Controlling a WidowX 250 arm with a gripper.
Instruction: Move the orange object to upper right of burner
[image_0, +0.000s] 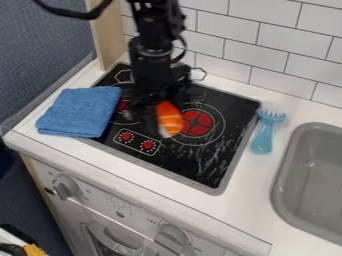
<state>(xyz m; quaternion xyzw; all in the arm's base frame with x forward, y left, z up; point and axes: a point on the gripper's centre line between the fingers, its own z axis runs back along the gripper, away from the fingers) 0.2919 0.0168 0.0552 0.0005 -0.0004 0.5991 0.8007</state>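
Spreading out beneath the gripper (157, 105) is the white counter (250, 212), with the grey sink (310, 175) let into it well to the gripper's right. Directly below the gripper lies the black cooktop (210, 167). The black arm (155, 47) comes down from above to the gripper, and a folded blue towel (79, 111) lies to its left, lapping over the cooktop's edge. Just right of the gripper and a little nearer the camera is the red-centred burner (196, 123); farther right, beyond the cooktop, is a blue brush (266, 131). The orange object (169, 120), striped with white, is at the gripper's lower end, just left of the burner's red centre. Whether the gripper is spread, pressed together or pinching it, I cannot tell.

The step in hand seems to be securing the piece or carrying it across. Make sure of the grip before lifting, then raise the piece just enough that it won't drag. Take it right and away from the camera, past the burner's ring, and lower it gently before letting go. Its rounded shape may roll, so let it settle first.
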